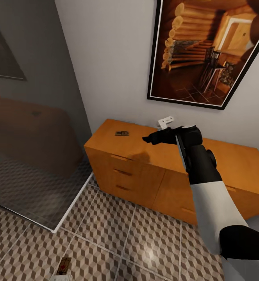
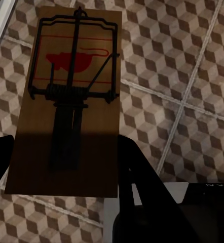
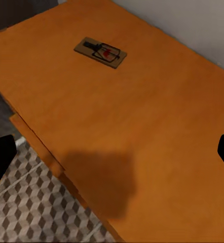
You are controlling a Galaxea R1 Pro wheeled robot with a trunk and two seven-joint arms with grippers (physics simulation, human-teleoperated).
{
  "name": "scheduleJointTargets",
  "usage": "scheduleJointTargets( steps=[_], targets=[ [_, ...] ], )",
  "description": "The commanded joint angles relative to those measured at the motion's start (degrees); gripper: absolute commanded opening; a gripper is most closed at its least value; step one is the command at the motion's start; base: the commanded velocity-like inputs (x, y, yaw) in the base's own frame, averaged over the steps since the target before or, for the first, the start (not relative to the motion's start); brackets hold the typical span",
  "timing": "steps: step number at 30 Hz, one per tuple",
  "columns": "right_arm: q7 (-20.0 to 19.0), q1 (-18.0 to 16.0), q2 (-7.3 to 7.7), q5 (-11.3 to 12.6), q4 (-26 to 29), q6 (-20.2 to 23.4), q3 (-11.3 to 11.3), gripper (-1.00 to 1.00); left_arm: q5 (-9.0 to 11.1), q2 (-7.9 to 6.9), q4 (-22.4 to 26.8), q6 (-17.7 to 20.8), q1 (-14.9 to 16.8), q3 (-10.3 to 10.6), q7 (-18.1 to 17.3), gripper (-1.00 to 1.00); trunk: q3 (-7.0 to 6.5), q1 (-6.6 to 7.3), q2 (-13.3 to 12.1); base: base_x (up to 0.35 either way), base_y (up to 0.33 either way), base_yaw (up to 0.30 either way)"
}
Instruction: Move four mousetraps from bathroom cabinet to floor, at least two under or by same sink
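Observation:
One mousetrap (image 1: 121, 133) lies flat on top of the orange-brown cabinet (image 1: 152, 183), near its far left corner; it is also seen as the mousetrap (image 3: 100, 51) on the cabinet top (image 3: 142, 126). My right gripper (image 1: 147, 139) hovers open over the cabinet top, a short way right of that trap and apart from it, as the right gripper (image 3: 112, 157) shows with its fingers spread wide. Another mousetrap (image 2: 66, 101) sits between the fingers of my left gripper (image 2: 66, 162), low over the bathroom floor (image 2: 193, 76); the same mousetrap (image 1: 64, 265) shows at the frame's bottom edge. The bathroom sink is out of view.
A glass shower screen (image 1: 31, 148) with a white sill (image 1: 72, 203) stands left of the cabinet. A small white part of my right gripper shows in front of the cabinet's back edge by the wall. A framed picture (image 1: 207, 50) hangs above. Tiled floor (image 1: 137, 242) lies open before the drawers.

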State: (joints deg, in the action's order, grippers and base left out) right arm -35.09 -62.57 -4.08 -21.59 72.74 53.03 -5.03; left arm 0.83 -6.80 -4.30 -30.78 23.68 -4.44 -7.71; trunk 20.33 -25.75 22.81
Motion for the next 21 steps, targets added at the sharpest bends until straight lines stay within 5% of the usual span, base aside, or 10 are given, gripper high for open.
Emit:
scheduleJointTargets(
  steps=[1, 6, 12, 21],
  targets=[
    [-1.7, -0.1, 0.21, -0.6, -0.4, -0.6, 0.0, 1.0, -0.1, -0.04, -0.3, -0.3, 0.1, -0.5, -0.2, -1.0, 0.1, -0.03, 0.1, 0.0, 0.0, 0.0],
    [-10.5, -0.2, 1.44, -0.7, -2.1, -5.3, -0.1, 1.0, -0.1, -0.06, -0.3, -0.2, 0.1, -0.5, 0.1, -1.0, 0.1, -0.03, 0.1, 0.0, 0.0, 0.0],
    [-19.4, -0.2, 5.07, -0.7, -2.4, -7.6, -0.2, 1.0, -0.1, -0.32, -0.2, -0.1, -0.5, -0.5, 3.6, -1.0, 0.1, -0.03, 0.1, 0.0, 0.0, 0.0],
    [-23.6, -0.2, 9.58, -0.7, -2.4, -8.3, -0.3, 1.0, -0.1, -0.33, -0.3, -0.2, -0.9, -0.6, 7.2, -1.0, 0.1, -0.03, 0.1, 0.0, 0.0, 0.0]
  ],
)
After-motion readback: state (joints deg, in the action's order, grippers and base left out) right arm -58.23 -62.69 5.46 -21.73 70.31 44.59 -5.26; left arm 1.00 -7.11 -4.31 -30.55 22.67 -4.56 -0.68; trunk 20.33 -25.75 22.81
